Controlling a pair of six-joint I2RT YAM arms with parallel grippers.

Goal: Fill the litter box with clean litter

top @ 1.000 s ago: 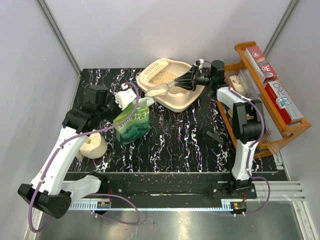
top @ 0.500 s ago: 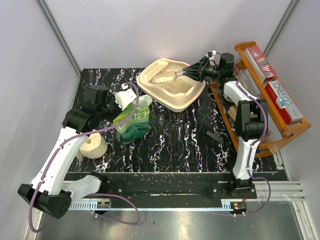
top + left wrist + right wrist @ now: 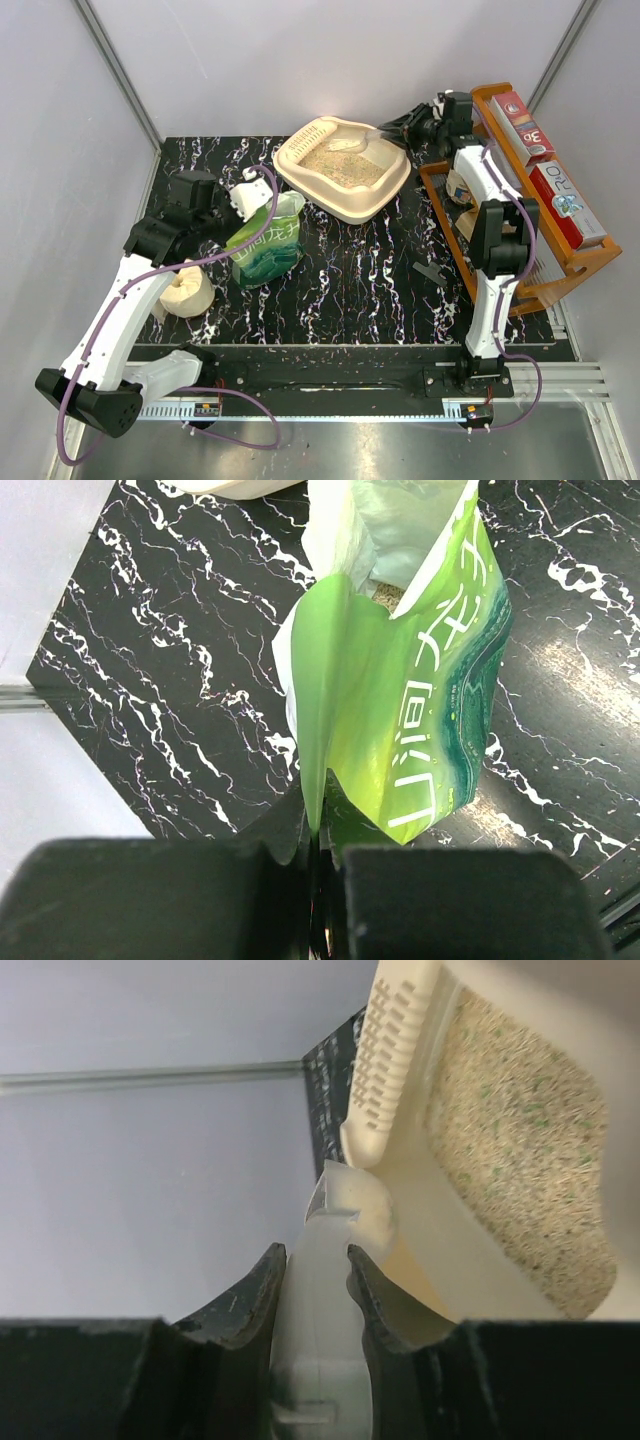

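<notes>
Scoop point(image 3: 347, 144) swung rearward over litter box point(image 3: 338, 206) (right hand point(image 3: 398, 126) gripping).

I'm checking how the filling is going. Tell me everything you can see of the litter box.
The litter box is a cream-beige plastic tray, rounded-rectangular, with a thick rolled rim and a slotted sieve section at its far-left corner. It sits flat at the far middle of the black marbled table, turned askew. Pale tan litter covers part of its floor. A pale scoop, held by the right gripper, reaches over its far side.
</notes>
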